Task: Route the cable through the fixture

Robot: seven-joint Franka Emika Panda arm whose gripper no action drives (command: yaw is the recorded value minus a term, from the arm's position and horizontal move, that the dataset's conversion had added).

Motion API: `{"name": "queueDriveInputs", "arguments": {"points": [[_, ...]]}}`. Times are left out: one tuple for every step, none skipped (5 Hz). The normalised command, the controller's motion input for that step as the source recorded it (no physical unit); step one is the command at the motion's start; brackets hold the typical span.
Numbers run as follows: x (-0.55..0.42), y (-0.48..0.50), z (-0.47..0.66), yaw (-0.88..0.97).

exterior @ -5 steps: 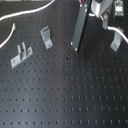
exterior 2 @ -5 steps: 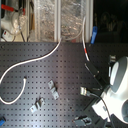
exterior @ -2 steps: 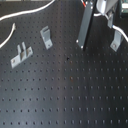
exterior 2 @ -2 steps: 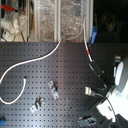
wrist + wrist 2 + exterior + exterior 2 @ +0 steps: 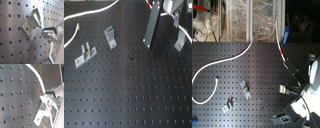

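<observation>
The white cable (image 5: 222,62) lies in a loop at the second exterior view's left. It runs up to the board's far edge, then past its red band (image 5: 281,50) down to my gripper (image 5: 285,90). In the first exterior view the gripper (image 5: 149,44) hangs as a dark bar at the upper right, next to a grey bracket fixture (image 5: 179,44). Both wrist views show that bracket (image 5: 33,21) (image 5: 45,109) close to the fingertips, with the cable (image 5: 40,15) (image 5: 37,76) running along it into the shut jaws.
Two more metal fixtures (image 5: 110,36) (image 5: 84,54) stand on the black perforated board (image 5: 129,95) at the first exterior view's left. Shelving with clutter (image 5: 242,20) stands behind the board in the second exterior view.
The gripper with the cable has moved a little to the first exterior view's right, closer to the bracket there. The loop of cable and the other fixtures have not moved.
</observation>
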Motion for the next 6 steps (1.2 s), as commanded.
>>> {"name": "queueDriveInputs", "arguments": {"points": [[-0.185,0.0,0.0,0.18],[-0.217,-0.008,0.0,0.2],[-0.374,0.016,0.01,0.32],[-0.32,-0.075,0.01,0.14],[-0.265,0.021,-0.01,0.22],[-0.147,0.291,-0.13,0.46]]}}
